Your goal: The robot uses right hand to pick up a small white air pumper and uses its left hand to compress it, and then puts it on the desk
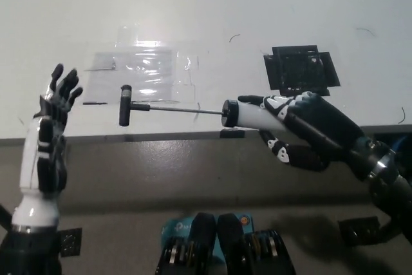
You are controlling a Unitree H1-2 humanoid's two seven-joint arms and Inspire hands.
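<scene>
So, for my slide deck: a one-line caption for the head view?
Black right hand holds the white air pumper, plunger handle extended toward the open white left hand.

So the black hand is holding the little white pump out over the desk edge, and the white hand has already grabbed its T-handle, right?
Not quite. The black right hand does hold the white pump by its barrel, rod extended, but the white left hand has not grabbed the T-handle. The head view shows that hand raised and open, clearly apart from the handle.
</scene>
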